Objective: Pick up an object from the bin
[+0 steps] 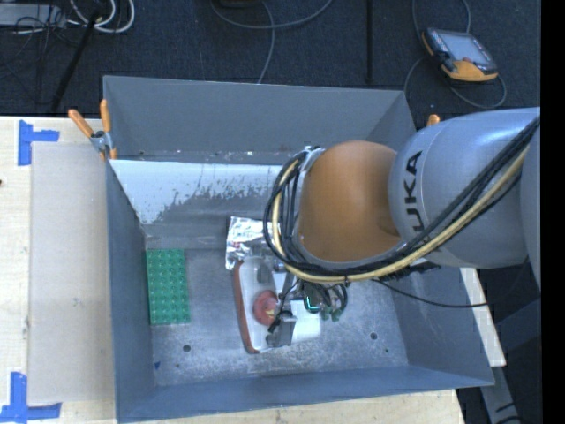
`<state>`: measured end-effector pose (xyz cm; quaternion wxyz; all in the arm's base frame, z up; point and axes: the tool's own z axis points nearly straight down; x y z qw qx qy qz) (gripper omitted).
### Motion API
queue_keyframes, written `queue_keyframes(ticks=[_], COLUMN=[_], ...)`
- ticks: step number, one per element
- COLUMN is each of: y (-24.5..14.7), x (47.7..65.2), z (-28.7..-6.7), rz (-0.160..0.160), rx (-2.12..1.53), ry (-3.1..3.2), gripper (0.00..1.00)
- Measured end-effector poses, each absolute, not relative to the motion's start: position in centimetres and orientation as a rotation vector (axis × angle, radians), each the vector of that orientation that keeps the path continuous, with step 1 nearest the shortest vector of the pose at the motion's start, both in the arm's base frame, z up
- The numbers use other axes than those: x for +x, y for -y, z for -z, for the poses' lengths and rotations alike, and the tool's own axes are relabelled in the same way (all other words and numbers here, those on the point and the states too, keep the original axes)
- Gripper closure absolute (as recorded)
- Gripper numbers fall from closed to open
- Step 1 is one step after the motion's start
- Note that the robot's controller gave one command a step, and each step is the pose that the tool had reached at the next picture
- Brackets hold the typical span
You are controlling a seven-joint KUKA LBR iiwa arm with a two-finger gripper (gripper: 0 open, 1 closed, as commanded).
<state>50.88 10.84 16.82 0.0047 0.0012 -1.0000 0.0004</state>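
Note:
My gripper [284,323] hangs low over the middle of the bin floor, under the orange wrist cover. Its dark fingertips sit on a white flat thing [305,328] with a round red piece [265,306] on it. A curved brown strip [242,312] runs along the left side of that white thing. A crumpled silver foil packet [243,238] lies just behind, touching the cover's edge in the view. Nothing shows clearly between the fingers.
A green studded plate [168,285] lies flat at the left of the bin floor, well apart from the gripper. The arm and its cables cover the right half of the bin.

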Motion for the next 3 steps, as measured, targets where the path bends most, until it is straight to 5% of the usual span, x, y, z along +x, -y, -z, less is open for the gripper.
queue_keyframes(ticks=[1, 2, 3], y=[-8.7, -8.8, -8.3], x=[55.9, 56.0, 50.2], z=[-6.5, -7.0, -23.8], rz=[-0.001, 0.003, 0.002], rx=[-0.057, -0.059, -0.021], ry=[3.136, 3.14, 3.148], gripper=[0.0, 1.0, 1.0])
